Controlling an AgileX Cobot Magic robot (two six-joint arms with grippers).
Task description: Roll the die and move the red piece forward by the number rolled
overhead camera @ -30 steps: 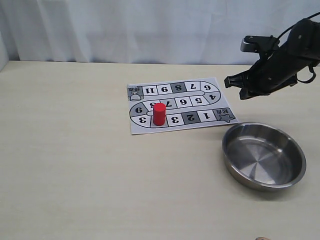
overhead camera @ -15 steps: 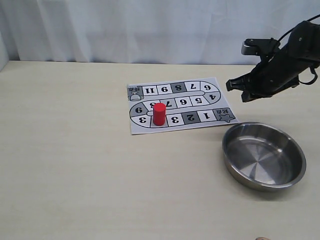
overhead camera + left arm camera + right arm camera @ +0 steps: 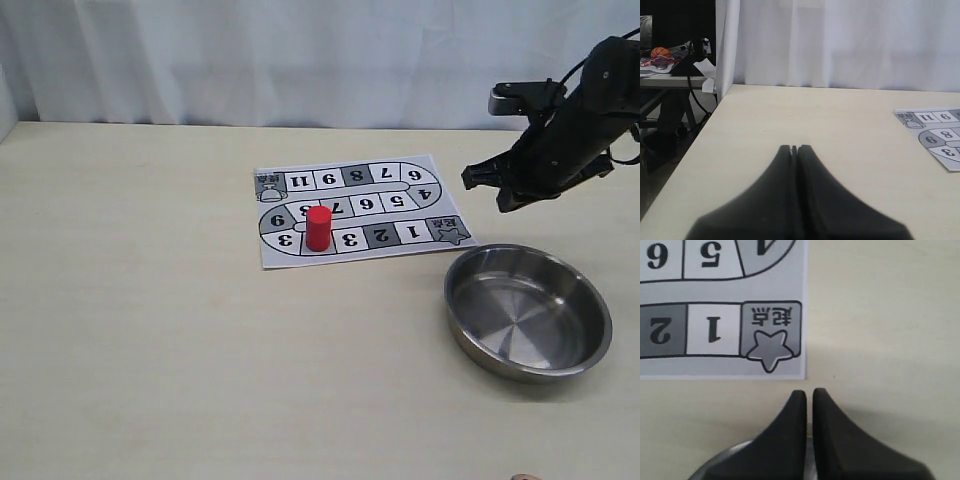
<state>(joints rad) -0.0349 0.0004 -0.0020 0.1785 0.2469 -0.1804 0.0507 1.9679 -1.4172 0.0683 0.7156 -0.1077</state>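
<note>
The red piece (image 3: 318, 228) stands upright on the lower row of the printed game board (image 3: 355, 205), between the two squares marked 3. My right gripper (image 3: 483, 190) hangs in the air just right of the board's star corner (image 3: 770, 335), above the far rim of the steel bowl (image 3: 452, 300); its jaws (image 3: 805, 392) are shut with only a thin slit between them and nothing in it. My left gripper (image 3: 795, 147) is shut and empty, high over bare table left of the board (image 3: 940, 140). The die is out of view.
The steel bowl shows nothing inside; its rim (image 3: 715, 465) lies under my right fingers. A small brownish sliver (image 3: 520, 478) sits at the table's near edge; what it is cannot be told. White curtain behind, table's left edge (image 3: 700, 135) near the left gripper.
My right gripper has drifted to the right, away from the board's corner and further over the bowl's far side. The red piece and the bowl have not moved.
</note>
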